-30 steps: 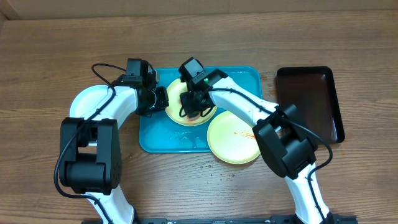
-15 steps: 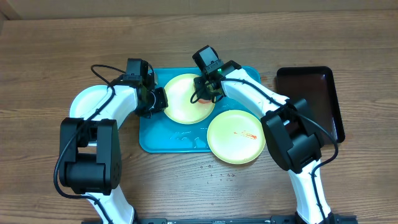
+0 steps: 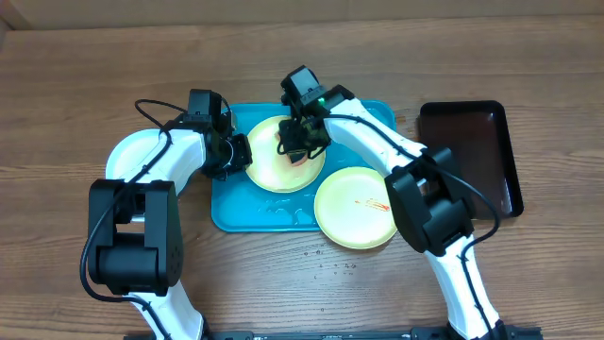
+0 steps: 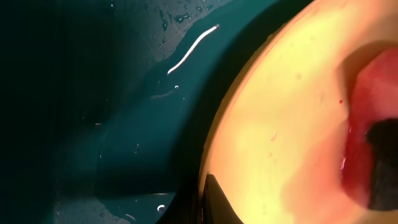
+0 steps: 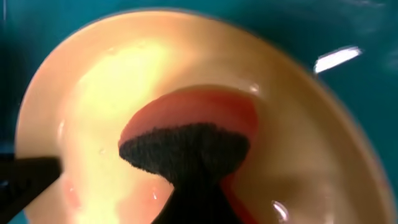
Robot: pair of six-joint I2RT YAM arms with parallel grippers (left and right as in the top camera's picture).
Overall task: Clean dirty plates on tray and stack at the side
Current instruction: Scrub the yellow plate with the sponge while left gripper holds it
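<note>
Light blue plate (image 3: 121,156): at your far left on the table (image 3: 283,283), off the tray, partly covered by the left arm.
Left gripper (image 3: 242,153): your jaws are pinched narrow on the left rim of the centre plate; two dark fingers show at that rim in the left wrist view.
Tray (image 3: 245,212): teal and wet-looking, with water drops on its floor (image 4: 124,93).
Centre plate (image 3: 269,170): yellow-green, lying inside the tray, its pale middle wet and tinged red (image 5: 112,81).
Right gripper (image 3: 297,144): your jaws are clamped on the sponge.
Sponge (image 5: 186,140): red with a black scouring face, pressed onto the centre plate.
Smeared plate (image 3: 351,222): yellow-green, over the tray's near right corner, with a red smear (image 3: 370,202) on it.
Black tray (image 3: 472,151): far right, apart from the teal one.
</note>
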